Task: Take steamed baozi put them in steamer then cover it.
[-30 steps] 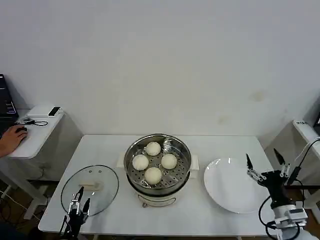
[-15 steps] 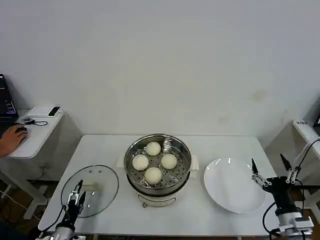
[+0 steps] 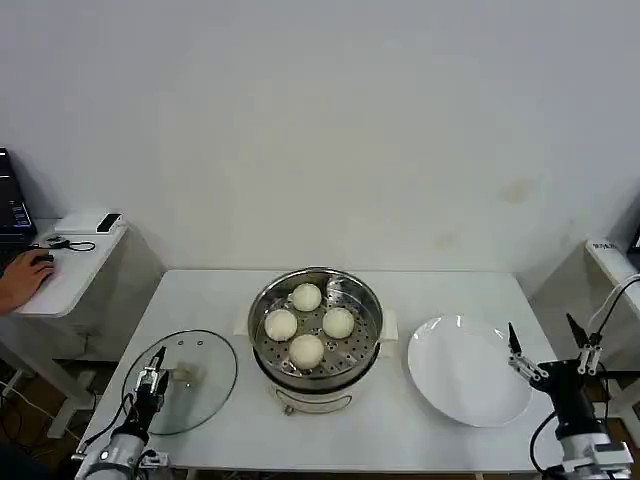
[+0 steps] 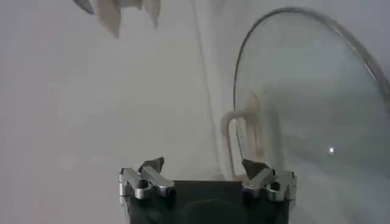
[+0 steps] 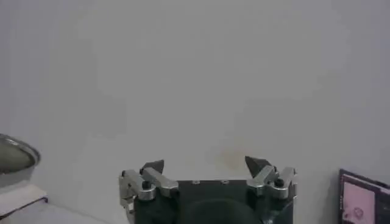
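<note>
You have four steamed baozi (image 3: 306,323) sitting on the perforated tray inside the one steamer (image 3: 316,337), which stands at the middle of the white counter (image 3: 440,293). They form a diamond: one at the far side (image 3: 306,297), one toward your robot's left (image 3: 281,325), one toward its right (image 3: 338,322), and one nearest the robot (image 3: 306,350). The four lie close together; whether they touch cannot be told. The steamer is uncovered.

The single cover (image 3: 181,380) lies flat on the counter to the robot's left of the steamer, well apart from it, with its pale handle (image 3: 182,374) facing up. In the left wrist view the cover (image 4: 304,97) and its handle (image 4: 242,143) lie just ahead of the gripper fingertips.

Your left gripper (image 3: 151,383) sits low at the near left edge of the cover, its two fingers spread apart with nothing between them (image 4: 207,167).

One white plate (image 3: 468,369) rests on the counter to the robot's right of the steamer, bare. Your right gripper (image 3: 545,345) is at the plate's right edge, near the counter's right end, its two fingers splayed wide and holding nothing (image 5: 207,167); it points toward the wall, tips up.
</note>
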Controlling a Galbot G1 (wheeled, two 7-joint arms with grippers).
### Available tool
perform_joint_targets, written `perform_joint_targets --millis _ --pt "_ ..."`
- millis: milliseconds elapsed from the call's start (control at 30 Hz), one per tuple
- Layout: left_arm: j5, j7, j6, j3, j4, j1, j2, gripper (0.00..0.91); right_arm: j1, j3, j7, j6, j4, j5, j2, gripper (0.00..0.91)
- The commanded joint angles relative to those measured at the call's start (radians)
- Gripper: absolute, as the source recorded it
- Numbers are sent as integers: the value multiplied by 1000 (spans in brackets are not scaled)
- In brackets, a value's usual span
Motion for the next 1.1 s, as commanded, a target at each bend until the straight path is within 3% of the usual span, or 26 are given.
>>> perform_joint_targets --millis 33,467,533,567,600,633,1100 --pt "2 7 -1 12 57 -83 14 907 -5 3 -1 1 0 -5 5 907" --pt "-26 22 -12 37 131 -157 6 907 8 -1 -4 -3 -11 -15 4 907" --pt "-28 22 -15 37 138 -162 5 675 10 -4 -5 -3 -11 -18 5 907" --pt "-28 22 -18 37 140 -163 5 272 10 -5 -5 -3 -11 -18 5 907" --pt "-31 22 -22 37 141 -163 4 91 12 -6 -5 -3 -11 -19 5 907" --pt "-36 22 -24 37 141 -163 4 0 13 -8 -5 -4 -11 -21 6 907" --pt "-43 5 -57 15 83 -105 5 0 21 -41 -7 -6 -7 -38 8 907"
